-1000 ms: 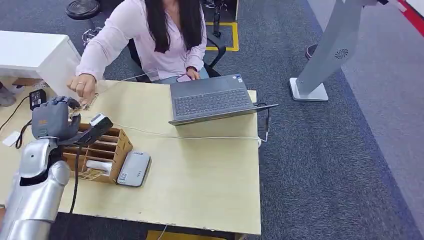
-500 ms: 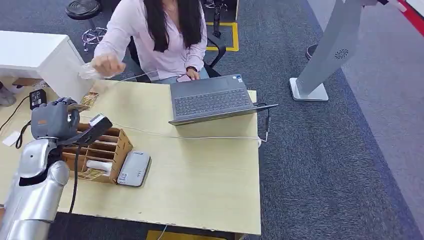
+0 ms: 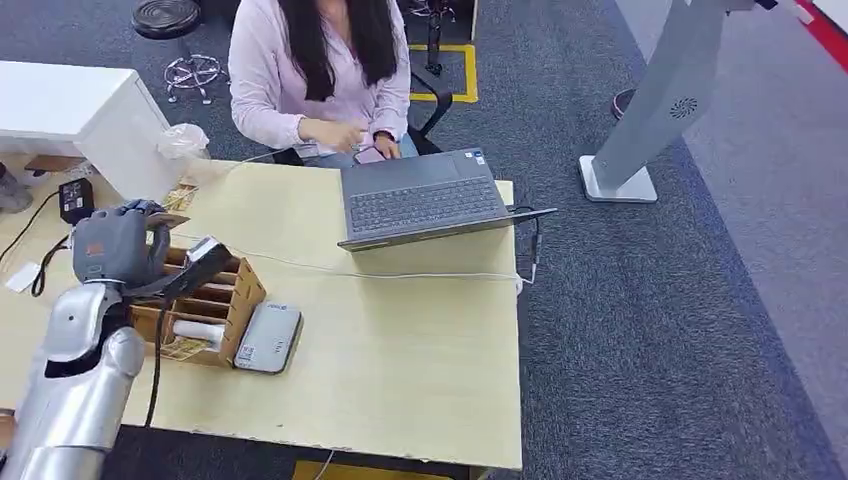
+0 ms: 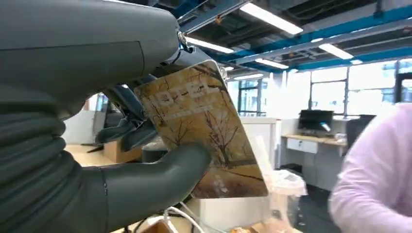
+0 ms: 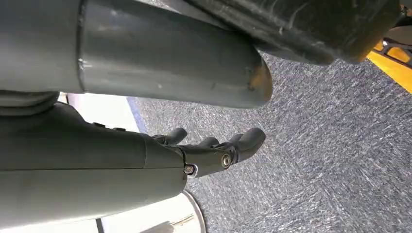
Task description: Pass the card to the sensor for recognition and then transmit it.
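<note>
Grey carpet surrounds a pale wooden desk (image 3: 400,340). A person (image 3: 320,80) sits behind an open laptop (image 3: 425,200). My left hand (image 3: 115,245) pinches a tan card (image 4: 204,126) printed with bare trees, above the wooden rack (image 3: 215,300) and the grey sensor (image 3: 268,338). My right hand (image 5: 214,150) hangs with fingers apart, holding nothing.

The grey thumb is covering part of the tan tree-printed card (image 4: 204,131) held in the left hand's dark fingers (image 4: 127,132); the card's large printed lettering reads "HOTEL".
</note>
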Action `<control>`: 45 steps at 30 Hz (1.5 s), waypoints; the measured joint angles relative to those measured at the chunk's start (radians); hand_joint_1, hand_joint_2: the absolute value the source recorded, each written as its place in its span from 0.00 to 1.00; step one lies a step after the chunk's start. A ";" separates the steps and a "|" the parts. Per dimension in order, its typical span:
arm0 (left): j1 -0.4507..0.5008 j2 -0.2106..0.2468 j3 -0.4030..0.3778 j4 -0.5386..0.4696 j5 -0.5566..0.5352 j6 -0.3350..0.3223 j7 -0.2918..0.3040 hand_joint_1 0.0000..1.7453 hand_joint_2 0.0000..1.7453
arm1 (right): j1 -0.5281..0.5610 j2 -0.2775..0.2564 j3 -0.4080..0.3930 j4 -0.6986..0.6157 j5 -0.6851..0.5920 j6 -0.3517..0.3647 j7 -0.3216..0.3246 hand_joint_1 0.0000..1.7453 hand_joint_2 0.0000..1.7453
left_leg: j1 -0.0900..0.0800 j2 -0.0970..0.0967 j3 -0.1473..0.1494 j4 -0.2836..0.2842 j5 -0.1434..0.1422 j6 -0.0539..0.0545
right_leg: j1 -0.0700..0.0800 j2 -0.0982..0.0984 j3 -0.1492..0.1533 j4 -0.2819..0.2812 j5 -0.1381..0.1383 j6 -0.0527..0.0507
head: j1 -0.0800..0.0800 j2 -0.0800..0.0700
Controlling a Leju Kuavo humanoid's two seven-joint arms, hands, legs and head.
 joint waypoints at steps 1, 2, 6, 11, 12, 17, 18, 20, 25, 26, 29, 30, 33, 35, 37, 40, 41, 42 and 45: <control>0.010 -0.008 -0.013 -0.016 -0.007 0.000 0.000 1.00 1.00 | 0.000 0.000 0.000 0.000 0.000 -0.001 0.000 0.00 0.00 | 0.000 0.000 0.000 0.000 0.000 0.000 | 0.000 0.000 0.000 0.000 0.000 0.000 | 0.000 0.000; 0.022 -0.015 -0.030 -0.038 -0.016 -0.001 0.001 1.00 1.00 | 0.000 0.000 0.000 0.000 0.000 -0.001 0.000 0.00 0.00 | 0.000 0.000 0.000 0.000 0.000 0.000 | 0.000 0.000 0.000 0.000 0.000 0.000 | 0.000 0.000; 0.060 -0.048 -0.108 -0.106 -0.044 -0.012 0.014 1.00 1.00 | 0.000 0.000 0.000 0.000 -0.001 -0.004 0.000 0.00 0.00 | 0.000 -0.001 -0.001 0.000 0.000 0.000 | 0.000 0.000 0.000 0.000 0.000 0.000 | 0.000 0.000; 0.090 -0.074 -0.172 -0.145 -0.053 -0.019 0.024 1.00 1.00 | 0.000 0.000 0.000 0.000 -0.001 -0.010 0.000 0.00 0.00 | 0.000 0.000 0.000 0.000 0.000 0.000 | 0.000 0.000 0.000 0.000 0.000 0.000 | 0.000 0.000; 0.097 -0.077 -0.180 -0.148 -0.053 -0.019 0.024 1.00 1.00 | 0.000 0.000 0.000 0.000 -0.001 -0.011 0.000 0.00 0.00 | 0.000 0.000 0.000 0.000 0.000 0.000 | 0.000 0.000 0.000 0.000 0.000 0.000 | 0.000 0.000; 0.131 -0.088 -0.212 -0.159 -0.053 -0.016 0.024 1.00 1.00 | 0.000 0.000 0.000 0.000 0.001 -0.015 0.000 0.00 0.00 | 0.000 0.000 0.000 0.000 0.000 0.000 | 0.000 0.000 0.000 0.000 0.000 0.000 | 0.000 0.000; 0.139 -0.090 -0.217 -0.159 -0.054 -0.016 0.024 1.00 1.00 | 0.001 0.000 0.000 0.001 0.002 -0.015 0.000 0.00 0.00 | 0.000 0.000 0.000 0.000 0.000 0.000 | 0.000 0.000 0.000 0.000 0.000 0.000 | 0.000 0.000; 0.164 -0.091 -0.225 -0.159 -0.062 -0.019 0.034 1.00 1.00 | 0.001 0.000 -0.001 0.001 -0.002 -0.015 0.000 0.00 0.00 | 0.000 0.000 0.000 0.000 0.000 0.000 | 0.000 0.000 0.000 0.000 0.000 0.000 | 0.000 0.000; 0.253 -0.091 -0.246 -0.159 -0.118 -0.036 0.080 1.00 1.00 | 0.001 0.000 -0.006 0.002 -0.014 -0.022 0.004 0.00 0.00 | 0.000 0.000 -0.001 0.000 0.000 0.000 | 0.000 0.000 0.000 0.000 0.000 0.000 | 0.000 0.000; 0.270 -0.091 -0.251 -0.159 -0.126 -0.038 0.085 1.00 1.00 | 0.001 0.000 -0.008 0.002 -0.017 -0.023 0.004 0.00 0.00 | 0.000 0.000 -0.001 0.000 0.000 0.000 | 0.000 0.000 0.000 0.000 0.000 0.000 | 0.000 0.000; 0.302 -0.091 -0.257 -0.159 -0.132 -0.039 0.089 1.00 1.00 | 0.001 0.000 -0.010 0.002 -0.017 -0.024 0.006 0.00 0.00 | 0.000 0.000 -0.001 0.000 0.000 0.000 | 0.000 0.000 -0.001 0.000 0.000 0.000 | 0.000 0.000; 0.306 -0.091 -0.258 -0.159 -0.132 -0.040 0.092 1.00 1.00 | 0.001 0.000 -0.011 0.002 -0.017 -0.024 0.006 0.00 0.00 | 0.000 0.000 -0.001 0.000 0.000 0.000 | 0.000 0.000 0.000 0.000 0.000 0.000 | 0.000 0.000; 0.313 -0.091 -0.260 -0.159 -0.134 -0.043 0.095 1.00 1.00 | 0.002 0.000 -0.011 0.002 -0.017 -0.024 0.006 0.00 0.00 | 0.000 0.000 0.000 0.000 0.000 0.000 | 0.000 0.000 0.000 0.000 0.000 0.000 | 0.000 0.000; 0.316 -0.091 -0.265 -0.159 -0.134 -0.044 0.095 1.00 1.00 | 0.002 0.000 -0.011 0.003 -0.017 -0.024 0.006 0.00 0.00 | 0.000 0.000 0.000 0.000 0.000 0.000 | 0.000 0.000 0.000 0.000 0.000 0.000 | 0.000 0.000; 0.317 -0.091 -0.266 -0.159 -0.134 -0.044 0.095 1.00 1.00 | 0.002 0.000 -0.013 0.004 -0.017 -0.024 0.006 0.00 0.00 | 0.000 0.000 0.000 0.000 0.000 0.000 | 0.000 0.000 0.000 0.000 0.000 0.000 | 0.000 0.000; 0.320 -0.091 -0.267 -0.159 -0.133 -0.048 0.095 1.00 1.00 | 0.002 0.000 -0.016 0.005 -0.018 -0.024 0.006 0.00 0.00 | 0.000 0.000 -0.001 0.000 0.000 0.000 | 0.000 0.000 0.000 0.000 0.000 0.000 | 0.000 0.000; 0.323 -0.091 -0.268 -0.159 -0.133 -0.051 0.095 1.00 1.00 | 0.002 0.000 -0.018 0.005 -0.019 -0.024 0.006 0.00 0.00 | 0.000 0.000 -0.001 0.000 0.000 0.000 | 0.000 0.000 0.000 0.000 0.000 0.000 | 0.000 0.000; 0.333 -0.090 -0.268 -0.159 -0.133 -0.055 0.095 1.00 1.00 | 0.002 0.000 -0.019 0.005 -0.019 -0.024 0.006 0.00 0.00 | 0.000 0.000 -0.001 0.000 0.000 0.000 | 0.000 0.000 0.000 0.000 0.000 0.000 | 0.000 0.000; 0.350 -0.087 -0.270 -0.160 -0.133 -0.057 0.095 1.00 1.00 | 0.002 0.000 -0.021 0.005 -0.016 -0.024 0.005 0.00 0.00 | 0.000 0.000 -0.001 0.000 0.000 0.000 | 0.000 0.000 0.000 0.000 0.000 0.000 | 0.000 0.000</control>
